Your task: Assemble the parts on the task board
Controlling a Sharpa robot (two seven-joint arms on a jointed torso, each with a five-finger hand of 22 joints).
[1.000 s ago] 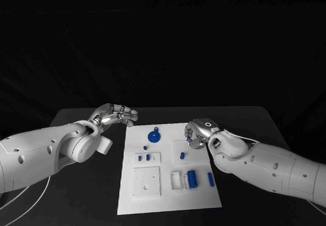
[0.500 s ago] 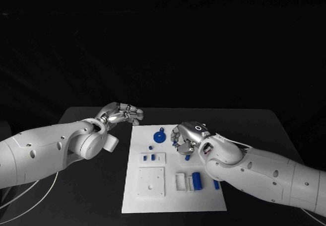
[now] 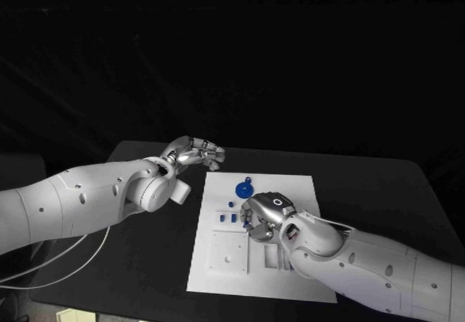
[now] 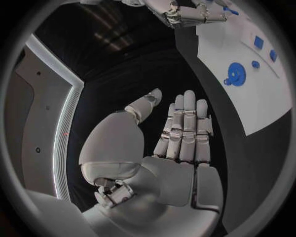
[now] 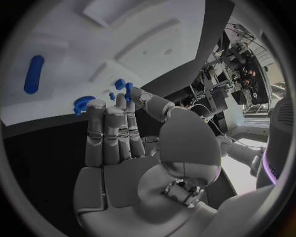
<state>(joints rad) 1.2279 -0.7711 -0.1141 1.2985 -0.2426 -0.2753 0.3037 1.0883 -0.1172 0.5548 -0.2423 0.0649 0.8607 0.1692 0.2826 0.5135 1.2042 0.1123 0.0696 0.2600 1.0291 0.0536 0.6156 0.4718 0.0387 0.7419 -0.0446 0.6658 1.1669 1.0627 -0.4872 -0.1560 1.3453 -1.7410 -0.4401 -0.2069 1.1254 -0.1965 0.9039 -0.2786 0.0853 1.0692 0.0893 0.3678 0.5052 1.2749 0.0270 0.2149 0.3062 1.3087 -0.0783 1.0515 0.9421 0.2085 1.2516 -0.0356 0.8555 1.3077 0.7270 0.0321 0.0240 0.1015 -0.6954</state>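
The white task board (image 3: 232, 282) lies in the middle of the black table. A round blue part (image 3: 245, 188) lies flat near its far edge, with small blue pieces (image 3: 228, 217) closer in. My right hand (image 3: 261, 213) hovers over the board's middle, fingers closed on a small blue piece; its arm hides the board's right side. Its wrist view shows a long blue part (image 5: 34, 74), the round part (image 5: 82, 104) and small pieces (image 5: 121, 84) beyond the fingertips. My left hand (image 3: 197, 154) is off the board's far left corner, empty, with the board (image 4: 259, 98) and round part (image 4: 237, 74) to one side.
Pale square fixtures (image 3: 229, 249) sit in the board's near left half. Bare black table (image 3: 136, 271) stretches left of the board and beyond its far edge. A white cable (image 3: 81, 244) hangs under my left arm.
The head view has shifted. My right hand has moved from the board's right edge to over its middle, covering more of the parts. The left hand stays off the far left corner.
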